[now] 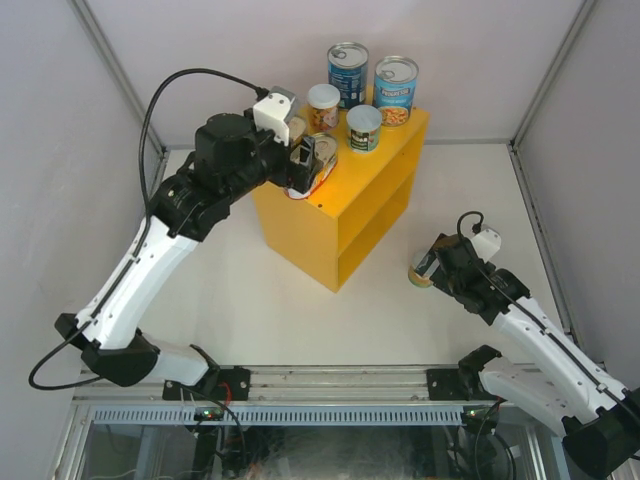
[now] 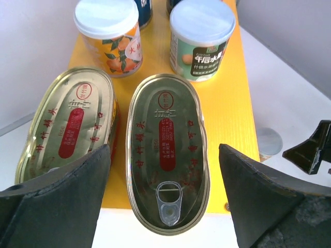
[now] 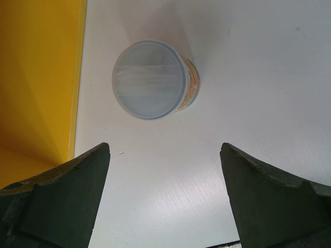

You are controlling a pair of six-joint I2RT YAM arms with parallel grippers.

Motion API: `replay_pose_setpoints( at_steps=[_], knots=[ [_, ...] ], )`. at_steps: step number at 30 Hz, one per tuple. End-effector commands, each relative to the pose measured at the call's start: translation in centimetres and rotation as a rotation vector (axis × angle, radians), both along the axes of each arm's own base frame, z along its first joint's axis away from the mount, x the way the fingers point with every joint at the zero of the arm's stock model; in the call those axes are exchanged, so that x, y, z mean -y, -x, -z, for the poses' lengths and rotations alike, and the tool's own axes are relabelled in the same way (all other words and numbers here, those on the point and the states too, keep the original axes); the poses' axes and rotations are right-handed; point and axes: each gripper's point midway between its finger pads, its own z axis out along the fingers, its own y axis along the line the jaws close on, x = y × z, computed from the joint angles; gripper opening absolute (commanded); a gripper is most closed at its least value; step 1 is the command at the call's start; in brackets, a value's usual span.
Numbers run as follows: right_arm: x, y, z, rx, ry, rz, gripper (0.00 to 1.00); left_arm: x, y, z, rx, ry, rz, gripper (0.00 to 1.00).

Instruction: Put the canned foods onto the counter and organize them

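Note:
The yellow counter (image 1: 345, 215) stands mid-table. On its top are two tall blue cans (image 1: 348, 72) (image 1: 396, 88), two small pale-lidded cans (image 1: 323, 106) (image 1: 364, 128) and two flat oval tins. In the left wrist view one oval tin (image 2: 168, 129) lies between my open left gripper's (image 2: 164, 152) fingers, not touched, its near end over the counter's edge. The other oval tin (image 2: 67, 121) lies just left of it. A third small can (image 3: 150, 80) stands on the white table right of the counter, just ahead of my open right gripper (image 3: 164, 147).
The counter's yellow side wall (image 3: 36, 77) is close on the left of the right gripper. The orange-labelled can (image 2: 108, 33) and green-labelled can (image 2: 201, 39) stand just beyond the oval tins. White enclosure walls surround the table.

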Motion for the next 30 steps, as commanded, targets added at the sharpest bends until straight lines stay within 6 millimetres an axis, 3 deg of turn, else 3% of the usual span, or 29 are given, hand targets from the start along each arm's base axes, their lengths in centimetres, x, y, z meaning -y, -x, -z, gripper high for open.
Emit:
replay_pose_setpoints(
  at_steps=[1, 6, 12, 20, 30],
  knots=[
    [0.2, -0.3, -0.7, 0.022, 0.005, 0.002, 0.86, -1.0, 1.4, -4.7, 0.098, 0.127, -0.004, 0.89],
    [0.5, -0.8, -0.8, 0.003, 0.043, 0.003, 0.87, -1.9, 3.7, -6.7, 0.137, 0.195, 0.007, 0.87],
    [0.4, -2.1, -0.5, -0.012, 0.05, 0.01, 0.87, -2.6, 7.0, -7.0, 0.159, 0.222, 0.031, 0.86],
    [-0.2, -4.6, -1.5, 0.017, 0.044, -0.019, 0.87, -3.1, 10.2, -6.0, 0.142, 0.259, 0.068, 0.84],
    [-1.3, -6.5, 0.0, -0.033, 0.039, -0.033, 0.88, -3.1, 11.5, -4.4, 0.11, 0.24, 0.091, 0.83]
  ],
)
